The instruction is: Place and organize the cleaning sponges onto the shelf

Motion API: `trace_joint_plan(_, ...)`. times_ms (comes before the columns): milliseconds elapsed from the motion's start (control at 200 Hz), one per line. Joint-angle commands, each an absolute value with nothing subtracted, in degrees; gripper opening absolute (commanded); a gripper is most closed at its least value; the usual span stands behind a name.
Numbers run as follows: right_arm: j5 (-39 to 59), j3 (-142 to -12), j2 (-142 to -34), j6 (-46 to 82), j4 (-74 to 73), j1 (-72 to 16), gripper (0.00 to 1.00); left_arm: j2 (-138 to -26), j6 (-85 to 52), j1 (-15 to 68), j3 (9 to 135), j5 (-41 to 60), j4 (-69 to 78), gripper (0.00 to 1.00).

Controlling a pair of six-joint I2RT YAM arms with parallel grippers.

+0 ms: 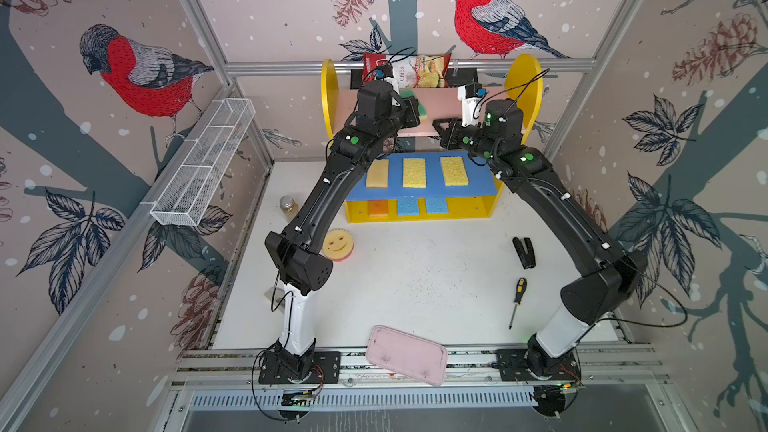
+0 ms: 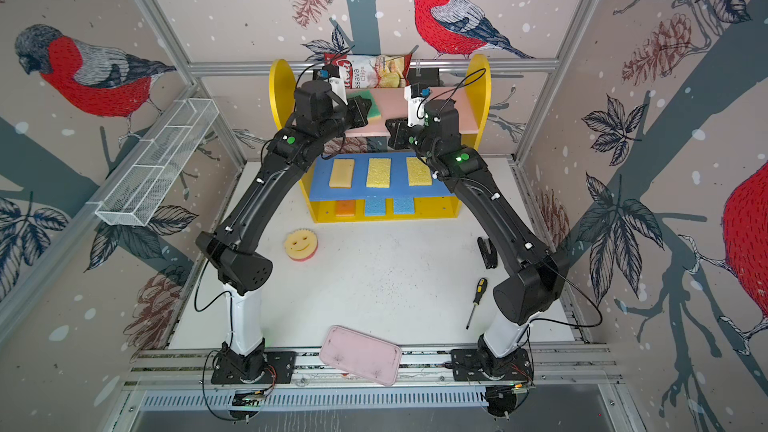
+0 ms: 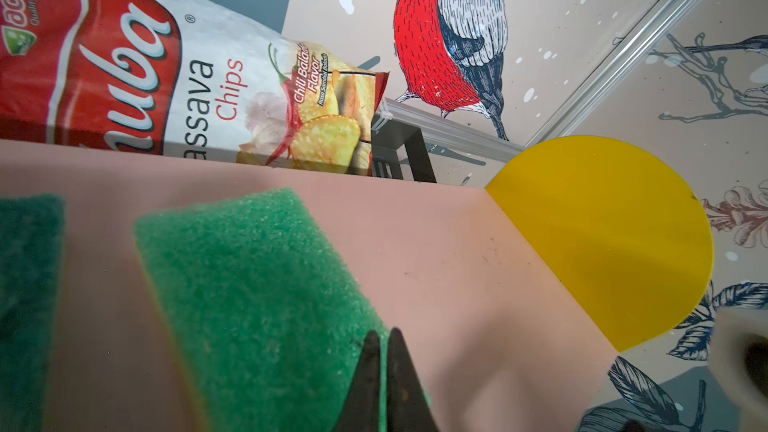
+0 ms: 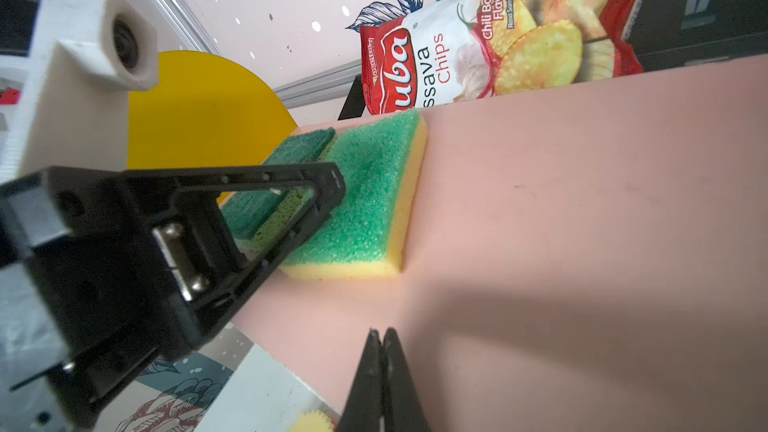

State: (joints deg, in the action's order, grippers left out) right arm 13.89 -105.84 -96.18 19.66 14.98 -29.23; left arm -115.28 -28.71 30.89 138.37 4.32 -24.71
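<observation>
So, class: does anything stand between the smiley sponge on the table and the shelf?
Nothing visible does. Bare table lies between the smiley sponge and the shelf. The left arm has its elbow beside the sponge, not across that path.

Robot manipulation lab, enclosed test cell. Evidence: aluminium profile frame [image 1: 407, 65]; wall panels [image 1: 104, 184] papered with a bullfinch print; white tabletop [image 1: 415, 284]; left arm [image 1: 320, 201] and right arm [image 1: 561, 209] bolted to a slotted base rail [image 1: 469, 361]; unrelated staged props gathered in one cell: shelf [image 1: 525, 76], chips bag [image 1: 415, 70], wire mesh rack [image 1: 203, 164], jar [image 1: 287, 204], stapler [image 1: 524, 252], screwdriver [image 1: 516, 301].
</observation>
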Motion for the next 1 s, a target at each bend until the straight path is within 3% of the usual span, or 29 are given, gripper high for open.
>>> trace_joint_plan(0,14.4,-104.0,-94.2,20.2,12.8,-29.3,0.00,-112.7,-28.6,31.4,138.9,5.2,-22.2,0.09)
trace_joint_plan(285,14.1,-99.6,-91.2,20.3,11.0,-29.3,0.01,-103.1,-24.9,31.4,132.2,-1.1,-20.9,0.10)
trace_joint_plan(545,14.3,-97.4,-89.5,20.6,11.1,-29.4,0.01,-90.6,-22.7,31.3,117.7,-3.9,-21.3,0.10)
trace_joint_plan(750,13.6,-93.3,-85.9,21.6,10.3,-29.4,0.01,-74.9,-22.4,31.3,98.2,-9.0,-18.5,0.12)
trace_joint_plan(995,12.6,-86.1,-80.4,24.6,7.5,-30.2,0.01,-64.0,-22.9,31.3,87.9,-13.6,-16.0,0.15)
